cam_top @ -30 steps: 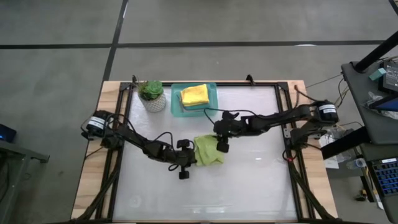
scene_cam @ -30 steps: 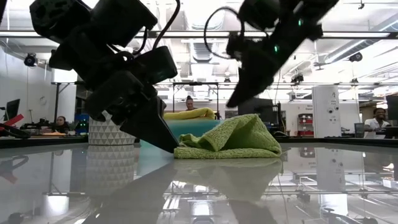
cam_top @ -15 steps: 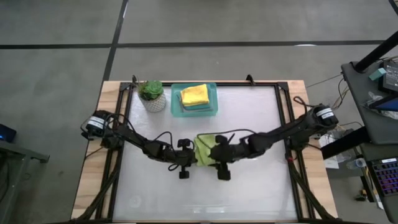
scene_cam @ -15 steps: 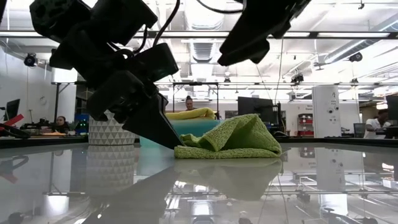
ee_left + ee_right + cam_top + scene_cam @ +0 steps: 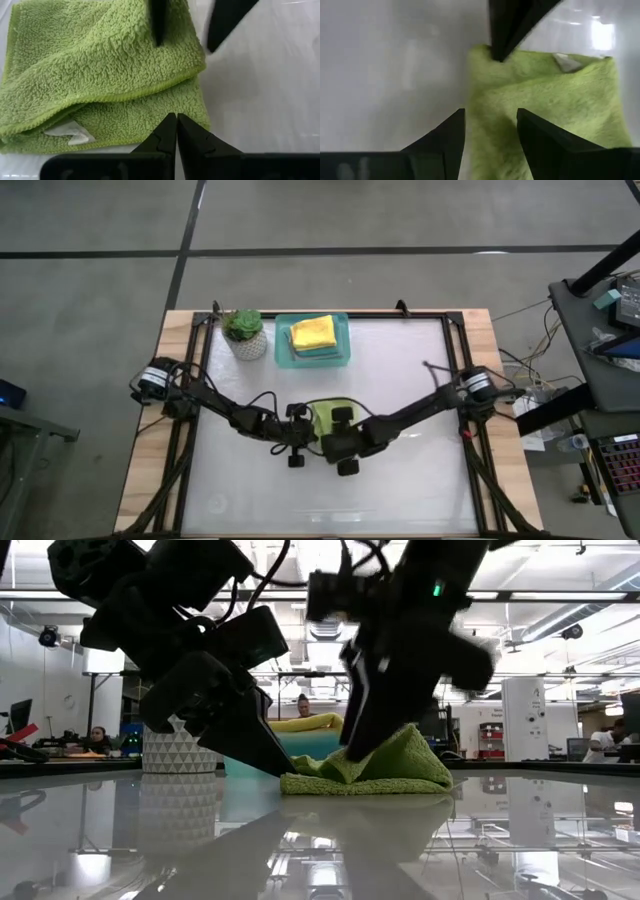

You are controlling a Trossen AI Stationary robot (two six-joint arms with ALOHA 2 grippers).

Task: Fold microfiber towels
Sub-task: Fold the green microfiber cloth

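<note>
The green towel lies mid-counter. The closed left end effector pins its edge, probably anchoring it, while the parted right end effector straddles a fold, ready to grasp.

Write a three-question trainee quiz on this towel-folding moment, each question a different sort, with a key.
1. True or false: the left pincer is shut, its tips at the edge of the lime green towel.
2. Multiple choice: where is the yellow towel? A) in the teal tray B) under the potted plant C) in the right pincer
3. Fill in: the right pincer is ____, straddling an edge of the lime green towel.

Key: 1 true; 2 A; 3 open
</note>
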